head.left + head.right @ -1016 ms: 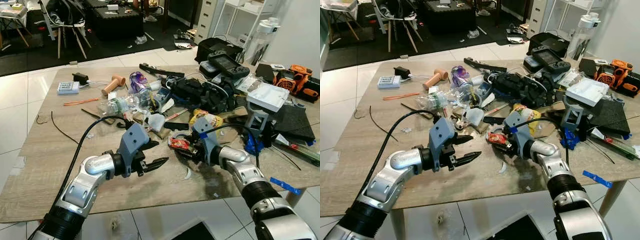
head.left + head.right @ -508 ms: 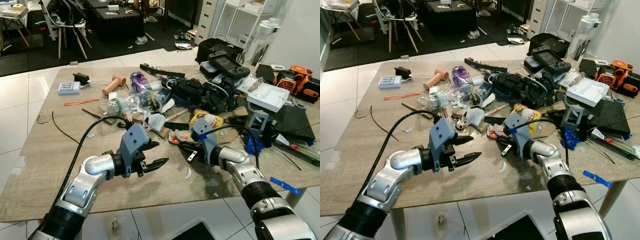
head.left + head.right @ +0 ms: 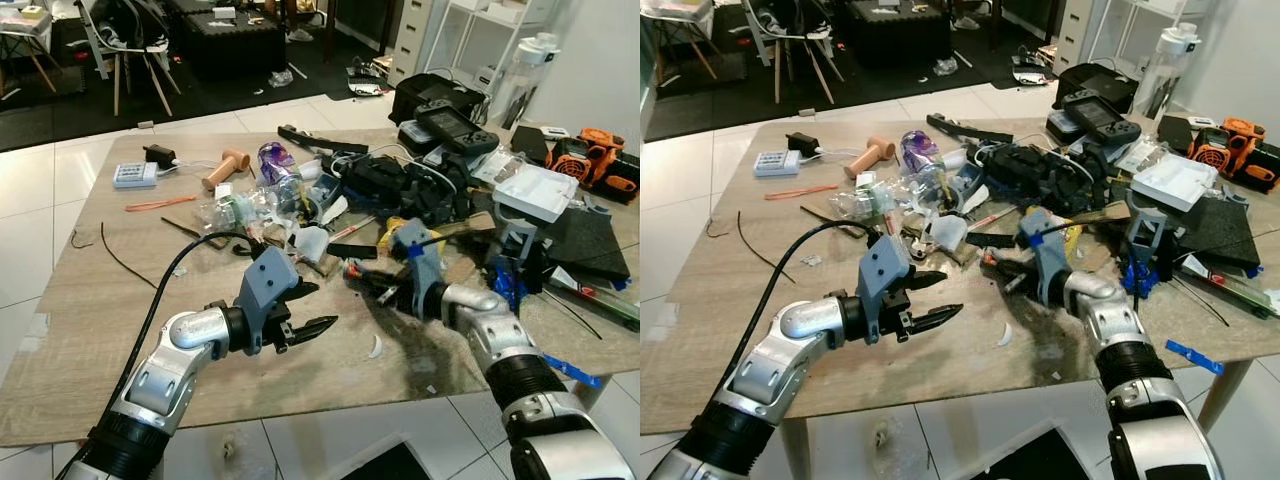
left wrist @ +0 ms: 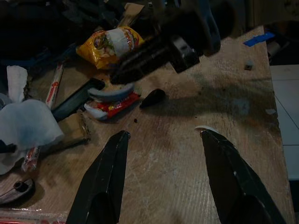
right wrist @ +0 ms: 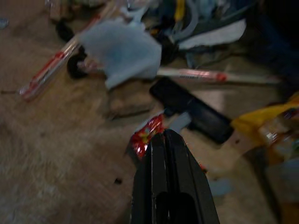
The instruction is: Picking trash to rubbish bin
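The wooden table (image 3: 90, 330) is strewn with clutter; the left gripper (image 3: 305, 310) hovers with fingers apart; the right gripper (image 5: 163, 140), fingers pressed together, hovers just above a red wrapper (image 5: 145, 133) lying flat; light, crinkly, likely slippery, best pinched by an edge.

Wooden table (image 3: 90, 330), red wrapper (image 4: 113, 103), yellow snack bag (image 4: 108, 44), mallet (image 3: 226, 167)

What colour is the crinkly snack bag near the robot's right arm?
The snack bag is yellow with a white patch, clearest in the left wrist view.
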`<state>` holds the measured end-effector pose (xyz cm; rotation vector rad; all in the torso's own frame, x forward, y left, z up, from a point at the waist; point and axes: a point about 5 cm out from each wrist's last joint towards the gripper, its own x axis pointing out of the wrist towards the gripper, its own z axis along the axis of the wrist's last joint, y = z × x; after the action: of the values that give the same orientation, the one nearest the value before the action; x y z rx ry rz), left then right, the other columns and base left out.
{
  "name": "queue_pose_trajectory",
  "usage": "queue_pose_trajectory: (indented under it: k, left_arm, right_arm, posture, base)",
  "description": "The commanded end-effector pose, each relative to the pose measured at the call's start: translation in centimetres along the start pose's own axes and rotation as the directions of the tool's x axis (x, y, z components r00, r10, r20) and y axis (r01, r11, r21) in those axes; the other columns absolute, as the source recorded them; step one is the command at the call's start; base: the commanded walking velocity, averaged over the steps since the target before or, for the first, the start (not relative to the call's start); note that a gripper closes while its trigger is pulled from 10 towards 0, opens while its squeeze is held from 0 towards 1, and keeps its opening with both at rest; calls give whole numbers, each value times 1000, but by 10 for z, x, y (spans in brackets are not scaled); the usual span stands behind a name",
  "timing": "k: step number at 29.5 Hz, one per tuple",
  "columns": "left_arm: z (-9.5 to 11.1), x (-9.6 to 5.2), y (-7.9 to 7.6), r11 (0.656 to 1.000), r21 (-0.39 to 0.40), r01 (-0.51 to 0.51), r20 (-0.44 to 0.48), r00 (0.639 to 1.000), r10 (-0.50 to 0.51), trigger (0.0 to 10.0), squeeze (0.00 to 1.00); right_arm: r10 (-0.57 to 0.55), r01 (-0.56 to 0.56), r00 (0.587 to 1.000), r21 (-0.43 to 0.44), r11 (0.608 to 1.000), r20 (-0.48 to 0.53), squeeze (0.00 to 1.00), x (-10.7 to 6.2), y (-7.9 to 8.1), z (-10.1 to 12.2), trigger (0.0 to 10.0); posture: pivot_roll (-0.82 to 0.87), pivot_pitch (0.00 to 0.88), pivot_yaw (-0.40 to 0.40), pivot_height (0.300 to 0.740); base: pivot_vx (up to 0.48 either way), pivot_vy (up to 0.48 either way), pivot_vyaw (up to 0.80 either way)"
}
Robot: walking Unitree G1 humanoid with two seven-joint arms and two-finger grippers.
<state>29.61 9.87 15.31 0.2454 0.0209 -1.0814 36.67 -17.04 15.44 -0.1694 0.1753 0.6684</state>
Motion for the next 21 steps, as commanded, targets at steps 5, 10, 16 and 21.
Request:
queue_pose_trajectory:
  k: [5,10,16,21]
  left_arm:
    - [2,1,5,1000,9,-11,5,1000,11,10000,0]
    - [3,1,6,1000,12,-16,8,1000,16,10000,0]
    - [7,4,9,997,17,-71,42,997,70,10000,0]
    - [8,5,5,999,7,-54,50,997,53,10000,0]
  right_arm:
    - [-93,94,995,-36,995,42,0,-8,-14,9,0]
    - [-99,100,995,-61,993,9,0,-11,-13,4,0]
    - [-138,134,990,-123,983,-28,1000,-14,-18,-11,10000]
    - [-147,149,989,-120,982,23,1000,-18,-21,-8,10000]
  posture:
    - [-96,73,-7,740]
    - [-96,80,-10,740]
    - [-89,85,-12,740]
    - [-85,94,-3,740]
  base:
    - [0,0,0]
    - [0,0,0]
    - [0,0,0]
    - [0,0,0]
